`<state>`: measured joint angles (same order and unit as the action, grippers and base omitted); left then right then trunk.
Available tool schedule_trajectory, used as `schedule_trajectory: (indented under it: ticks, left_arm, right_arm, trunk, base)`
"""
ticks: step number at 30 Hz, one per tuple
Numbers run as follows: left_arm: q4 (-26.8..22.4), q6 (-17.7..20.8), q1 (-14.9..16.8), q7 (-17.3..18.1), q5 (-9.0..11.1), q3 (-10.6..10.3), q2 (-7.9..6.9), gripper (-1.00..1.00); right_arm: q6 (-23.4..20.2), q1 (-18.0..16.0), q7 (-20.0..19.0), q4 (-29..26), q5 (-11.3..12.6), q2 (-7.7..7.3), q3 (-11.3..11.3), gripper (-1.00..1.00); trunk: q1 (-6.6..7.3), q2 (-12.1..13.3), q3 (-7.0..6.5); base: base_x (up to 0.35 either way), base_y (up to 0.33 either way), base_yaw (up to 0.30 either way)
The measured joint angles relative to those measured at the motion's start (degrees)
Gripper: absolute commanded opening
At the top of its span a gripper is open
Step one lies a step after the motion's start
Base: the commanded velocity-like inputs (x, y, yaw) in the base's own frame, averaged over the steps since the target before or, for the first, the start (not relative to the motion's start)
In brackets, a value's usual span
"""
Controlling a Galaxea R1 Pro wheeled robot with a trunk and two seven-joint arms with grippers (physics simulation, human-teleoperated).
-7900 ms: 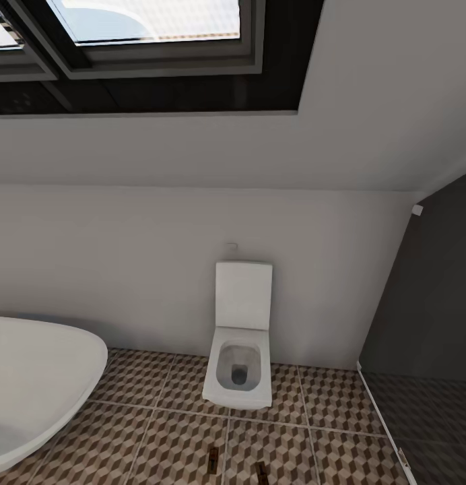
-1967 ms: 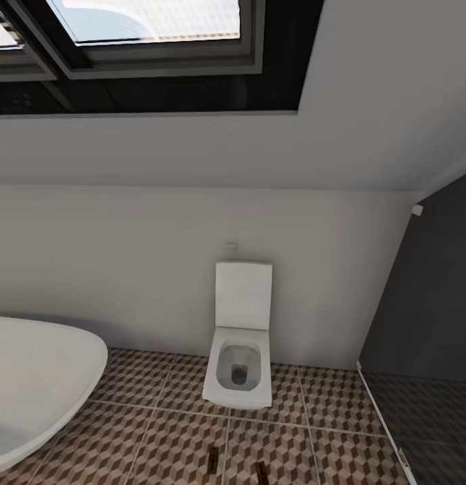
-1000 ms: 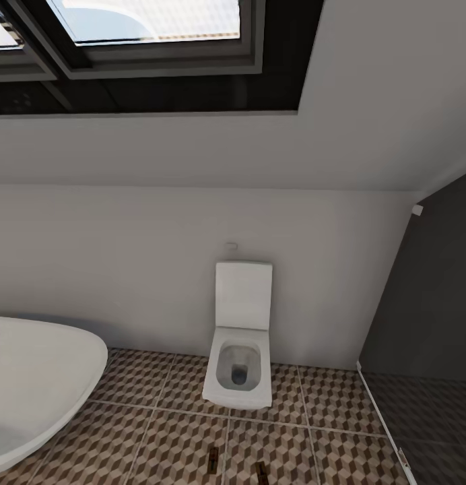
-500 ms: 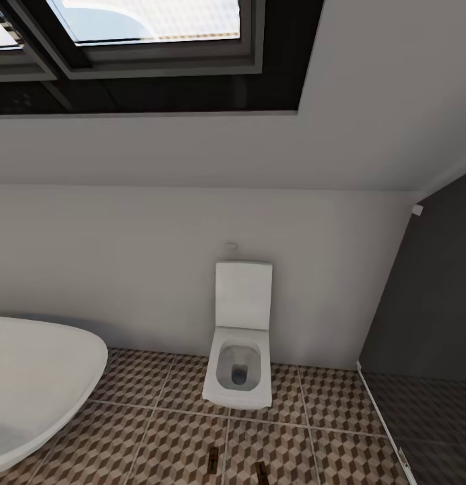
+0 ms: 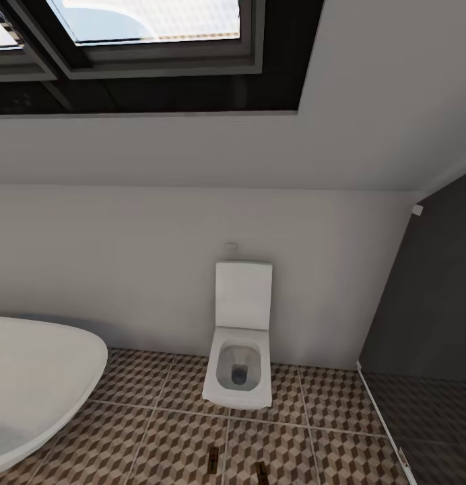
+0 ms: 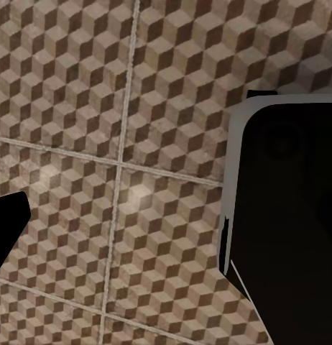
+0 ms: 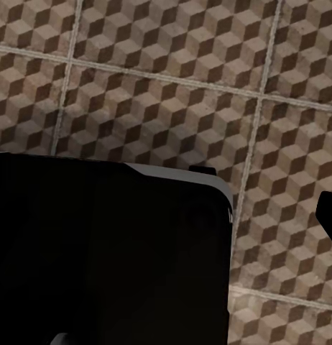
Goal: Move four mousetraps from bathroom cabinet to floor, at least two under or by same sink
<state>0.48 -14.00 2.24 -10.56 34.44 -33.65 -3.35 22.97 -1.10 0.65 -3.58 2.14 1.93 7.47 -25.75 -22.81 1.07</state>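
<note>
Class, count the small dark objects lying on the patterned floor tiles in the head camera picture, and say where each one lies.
2. One small dark object lies on the bathroom floor near the picture's bottom edge, below the toilet; the other lies right of it. More may be hidden.

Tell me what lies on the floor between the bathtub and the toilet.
In the head view, only bare cube-patterned bathroom floor separates the white bathtub from the toilet; nothing stands in that stretch.

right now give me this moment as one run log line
view: toilet at far wall, bathtub on left | floor: cube-pattern tiles | task items: cabinet, sink unseen | two small dark objects at lower edge, unidentifiable | pincers: state unclear
</note>
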Motion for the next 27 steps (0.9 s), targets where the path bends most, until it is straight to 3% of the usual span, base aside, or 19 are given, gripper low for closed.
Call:
schedule_trajectory:
  ticks: [27]
  left_arm:
    - [0.0, 0.0, 0.0, 0.0, 0.0, 0.01, 0.0, 1.0]
  right_arm:
    - [0.03, -0.01, 0.02, 0.0, 0.0, 0.0, 0.0, 1.0]
  trunk:
    - [0.0, 0.0, 0.0]
  base:
    - [0.0, 0.0, 0.0]
